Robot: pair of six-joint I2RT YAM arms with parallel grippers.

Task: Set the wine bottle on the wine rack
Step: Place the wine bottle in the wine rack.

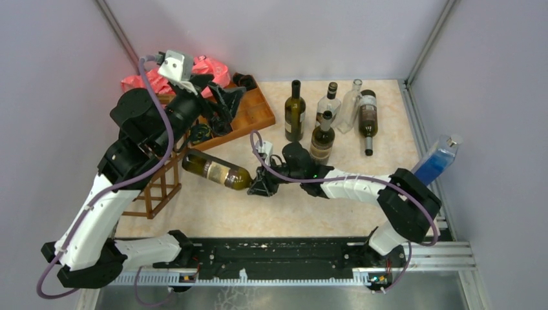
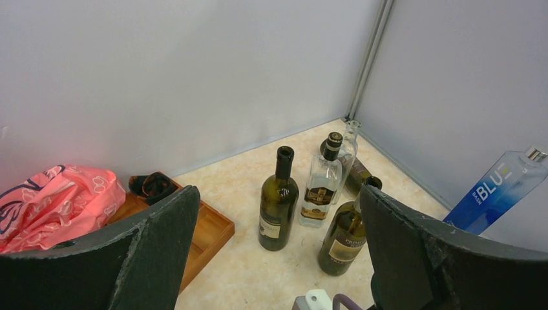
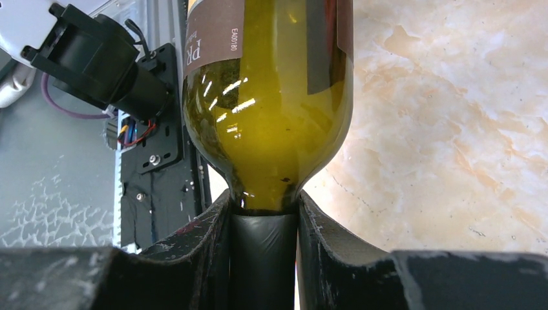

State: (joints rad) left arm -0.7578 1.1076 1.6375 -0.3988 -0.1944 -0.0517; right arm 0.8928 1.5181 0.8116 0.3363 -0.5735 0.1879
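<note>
My right pincer (image 3: 265, 208) is clamped narrow on the black-capped neck of the wine bottle (image 1: 216, 169). The bottle is olive-green glass with a brown label. It lies nearly level above the table's centre, base pointing toward 9 o'clock. That base reaches the top of the wine rack (image 1: 158, 188), which stands at 9 o'clock, partly under my left arm. I cannot tell whether glass touches wood. My left pincer (image 1: 223, 103) hangs spread wide and empty over the orange-brown tray (image 1: 257, 111) at 11 o'clock. Five bottles (image 1: 295, 111) are grouped at 1 o'clock. A blue bottle (image 1: 438, 159) stands by the wall at 3 o'clock.
</note>
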